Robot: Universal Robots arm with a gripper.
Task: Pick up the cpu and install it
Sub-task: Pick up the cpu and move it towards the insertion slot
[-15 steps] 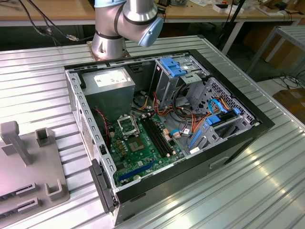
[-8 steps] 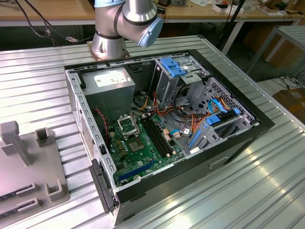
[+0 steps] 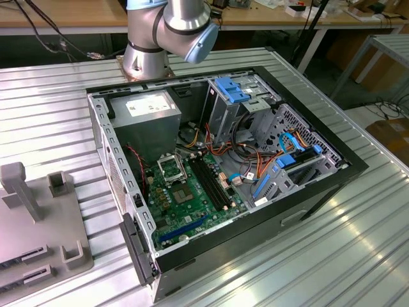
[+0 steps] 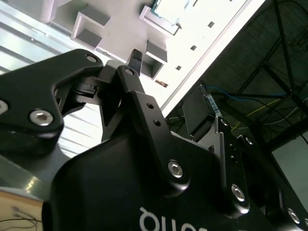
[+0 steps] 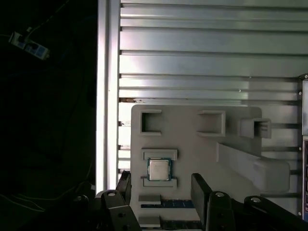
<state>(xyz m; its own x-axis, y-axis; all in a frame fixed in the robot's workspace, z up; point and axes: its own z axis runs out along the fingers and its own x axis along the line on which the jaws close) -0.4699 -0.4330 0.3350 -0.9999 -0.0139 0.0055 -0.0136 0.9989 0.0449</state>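
The cpu [image 5: 159, 169], a small square chip with a silver top, lies flat in a framed seat on the grey fixture tray [image 5: 192, 144]. My gripper [image 5: 162, 188] hovers above the tray, open, its two black fingers [image 5: 199, 190] apart and nothing between them; the chip lies just beyond the gap. In the second wrist view the cpu [image 4: 169, 8] shows past the gripper [image 4: 166, 86] body. In the exterior view the open computer case [image 3: 319, 185] holds the green motherboard [image 3: 188, 198] with its silver-framed socket [image 3: 171, 167].
The tray [image 3: 38, 217] carries raised blocks and a slanted post [image 5: 255, 168] beside the chip's seat. The ribbed metal table [image 5: 202, 48] ends at an edge [image 5: 108, 96] close to the tray. A power supply [image 3: 150, 109], drive cages [image 3: 236, 89] and cables crowd the case.
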